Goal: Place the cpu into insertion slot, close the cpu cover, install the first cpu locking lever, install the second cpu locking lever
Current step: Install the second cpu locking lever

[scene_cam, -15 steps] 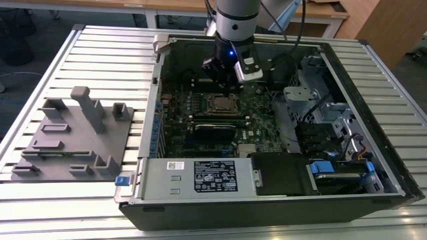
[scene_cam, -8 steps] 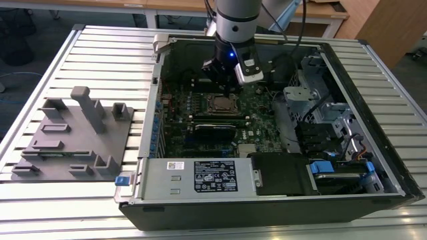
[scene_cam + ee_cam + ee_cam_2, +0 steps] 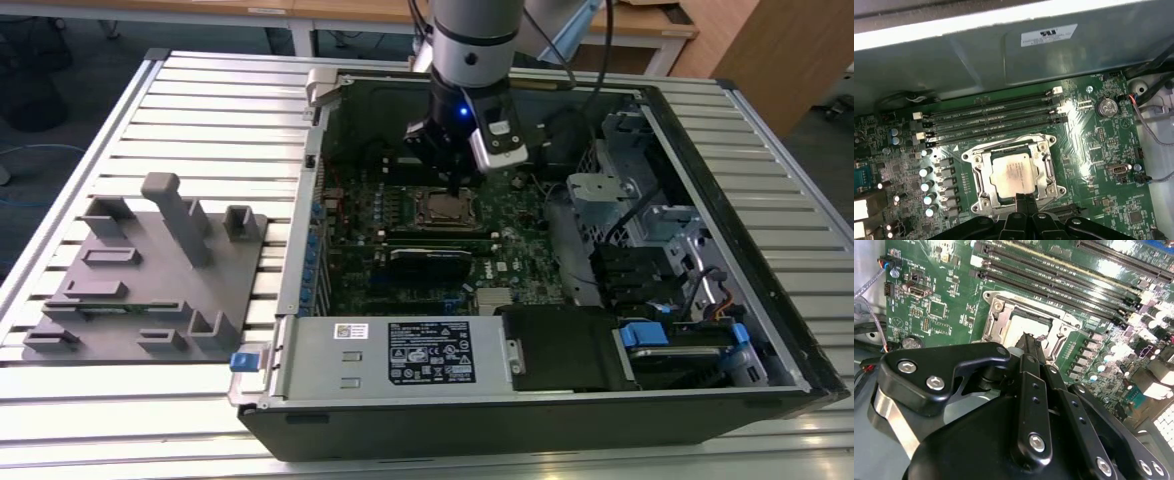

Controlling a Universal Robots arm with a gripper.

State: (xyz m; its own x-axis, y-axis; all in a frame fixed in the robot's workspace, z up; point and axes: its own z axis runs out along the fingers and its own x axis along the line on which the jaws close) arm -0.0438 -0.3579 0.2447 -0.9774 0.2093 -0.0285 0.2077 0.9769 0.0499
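**Chip seated, cover down, gripper poised at the socket**

Inside the case (image 3: 747,300), the board (image 3: 1104,165) carries the slot (image 3: 1015,172). The cover (image 3: 1046,165) frames the cpu (image 3: 1013,174): light, stiff, fragile, best handled by its edges. The gripper (image 3: 1025,202) hovers at the socket's edge, jaws pinched together, empty.

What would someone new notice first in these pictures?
Probably the open computer case on the slatted table, with the arm reaching down into it. Its gripper hangs right above the socket, fingers together, where the silver cpu already lies in the insertion slot beside the long black memory slots. To the exterior view's left stands a grey fixture block.
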